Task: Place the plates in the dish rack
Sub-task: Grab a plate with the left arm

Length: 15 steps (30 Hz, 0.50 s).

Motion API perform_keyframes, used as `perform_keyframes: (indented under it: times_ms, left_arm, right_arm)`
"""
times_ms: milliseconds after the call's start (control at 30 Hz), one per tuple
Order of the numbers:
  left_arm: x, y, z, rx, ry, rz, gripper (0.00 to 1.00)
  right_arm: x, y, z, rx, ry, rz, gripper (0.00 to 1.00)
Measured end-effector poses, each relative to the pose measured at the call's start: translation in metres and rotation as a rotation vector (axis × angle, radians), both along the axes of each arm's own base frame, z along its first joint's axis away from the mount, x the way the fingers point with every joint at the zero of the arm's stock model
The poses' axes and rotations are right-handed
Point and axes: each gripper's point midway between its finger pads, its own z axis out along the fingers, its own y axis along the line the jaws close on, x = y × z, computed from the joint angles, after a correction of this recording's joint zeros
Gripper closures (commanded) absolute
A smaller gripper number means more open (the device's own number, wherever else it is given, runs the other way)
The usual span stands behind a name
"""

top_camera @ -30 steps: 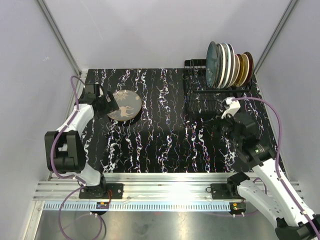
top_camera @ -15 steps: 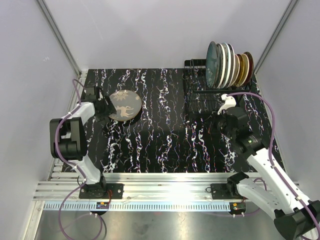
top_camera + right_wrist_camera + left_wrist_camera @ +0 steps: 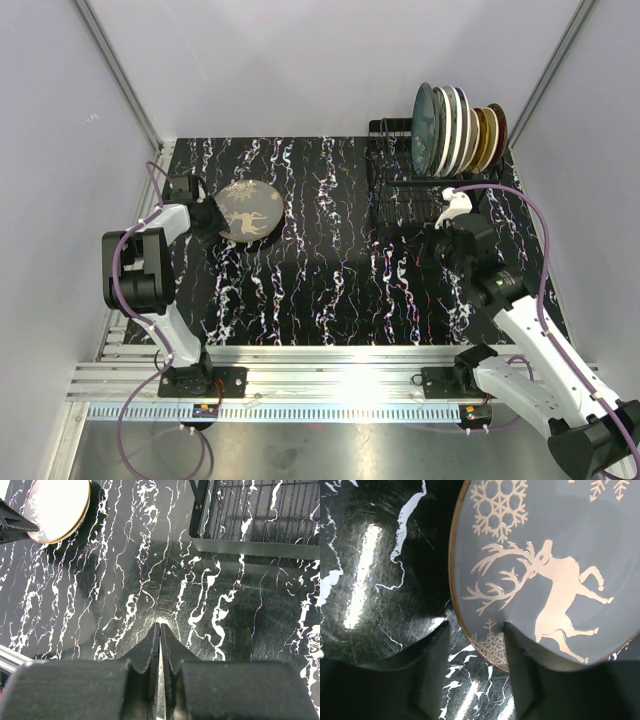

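Observation:
A grey plate (image 3: 247, 211) with a gold reindeer and gold rim (image 3: 560, 555) rests at the table's left, seen tilted from above. My left gripper (image 3: 207, 216) is at its left edge, jaws still open (image 3: 476, 630). One finger overlaps the plate's face; the other stands off the rim with bare table showing between. Several plates (image 3: 455, 130) stand upright in the black wire dish rack (image 3: 440, 180) at the back right. My right gripper (image 3: 437, 240) hovers shut and empty (image 3: 160, 625) over the table, just in front of the rack (image 3: 250, 547). The grey plate (image 3: 57, 507) shows far off.
The table top (image 3: 320, 270) is black marble-patterned with white veins. Grey walls close in the left, back and right. An aluminium rail (image 3: 330, 375) carrying both arm bases runs along the near edge. The rack's front section (image 3: 405, 210) holds no plates.
The left arm has drawn in at the plate's left edge and its jaws have narrowed around the rim. The right gripper closed and shifted slightly toward the rack.

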Motion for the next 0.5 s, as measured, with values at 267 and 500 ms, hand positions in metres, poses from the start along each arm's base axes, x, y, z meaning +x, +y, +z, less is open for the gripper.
perform_keyframes:
  times_ms: [267,500]
  left_arm:
    - [0.007,-0.001,0.005,-0.039,-0.028,0.024,0.92]
    - [0.011,-0.001,0.009,-0.044,-0.038,0.025,0.99]
  right_arm:
    - [0.001,0.0,-0.003,-0.004,0.009,0.001,0.92]
    - [0.001,0.001,-0.003,-0.005,0.011,0.001,0.92]
